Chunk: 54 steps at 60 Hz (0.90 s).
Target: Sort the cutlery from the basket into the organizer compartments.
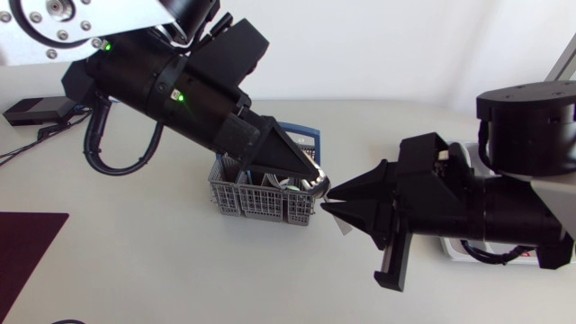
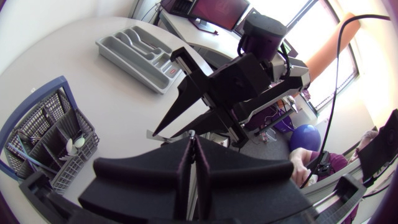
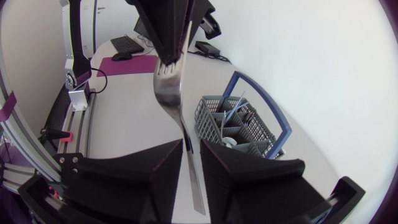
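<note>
Silver metal fork [image 3: 169, 87] is hanging in the air just right of the basket, caught between the two arms. The left gripper [image 2: 191, 142] is pinching the tined end, its fingers pressed tight on the metal from both sides. The right gripper [image 3: 191, 142] is facing it from the right with its fingers standing a little apart. The fork's handle is running down through the slot between them, with light showing beside it.

The grey plastic slotted basket [image 1: 236, 205] with a blue hoop handle [image 1: 301, 135] is sitting near the middle of the table, under the left arm's fingertips. Several pieces of cutlery [image 3: 229, 115] are standing and leaning in its compartments, among them a pale spoon [image 2: 71, 145] with its bowl showing.

The grey plastic organizer tray [image 2: 127, 67] with long moulded compartments is lying to the right of the basket, well apart from it. In the head view the right arm is covering most of it.

The pale off-white table [image 1: 162, 270] is also carrying a dark maroon mat [image 1: 27, 247] at its near left corner. A small black box [image 1: 36, 110] with a cable is sitting at the far left.
</note>
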Available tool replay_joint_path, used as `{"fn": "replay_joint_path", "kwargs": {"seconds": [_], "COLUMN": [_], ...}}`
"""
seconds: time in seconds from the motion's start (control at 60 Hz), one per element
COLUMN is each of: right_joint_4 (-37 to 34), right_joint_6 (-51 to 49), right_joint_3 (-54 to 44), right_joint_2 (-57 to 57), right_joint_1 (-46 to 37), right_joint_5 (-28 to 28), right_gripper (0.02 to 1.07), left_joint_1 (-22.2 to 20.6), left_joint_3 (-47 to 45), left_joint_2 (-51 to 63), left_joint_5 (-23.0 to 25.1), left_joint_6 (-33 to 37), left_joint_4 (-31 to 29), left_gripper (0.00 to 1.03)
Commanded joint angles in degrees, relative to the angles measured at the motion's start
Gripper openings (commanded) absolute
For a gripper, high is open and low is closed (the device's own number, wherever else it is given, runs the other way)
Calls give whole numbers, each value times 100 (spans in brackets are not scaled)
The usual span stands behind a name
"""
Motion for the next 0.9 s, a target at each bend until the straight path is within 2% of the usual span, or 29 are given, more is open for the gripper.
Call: {"fn": "replay_joint_path", "kwargs": {"seconds": [0.0,0.333,0.383,0.5,0.583,0.633,0.767,0.817,0.883], "right_joint_4": [-19,-151,-151,-195,-256,-309,-494,-564,-652], "right_joint_6": [-60,-16,28,81,89,116,142,142,151], "right_joint_3": [-73,-38,-12,-3,-3,-3,-12,-20,-20], "right_joint_2": [37,81,81,55,55,28,-60,-112,-183], "right_joint_1": [62,176,176,194,203,203,194,194,176], "right_joint_5": [-64,-134,-134,-117,-108,-99,-11,77,174], "right_gripper": [21,12,8,8,8,8,8,8,8], "left_joint_1": [55,46,46,81,98,151,257,327,468], "left_joint_3": [196,240,240,249,257,293,424,495,547], "left_joint_2": [65,74,74,56,39,12,-41,-58,-102], "left_joint_5": [101,110,110,110,110,110,110,110,101], "left_joint_6": [66,66,58,31,-4,-57,-162,-189,-312], "left_joint_4": [27,27,36,45,54,54,80,107,212], "left_gripper": [4,4,4,4,12,26,52,60,65]}}
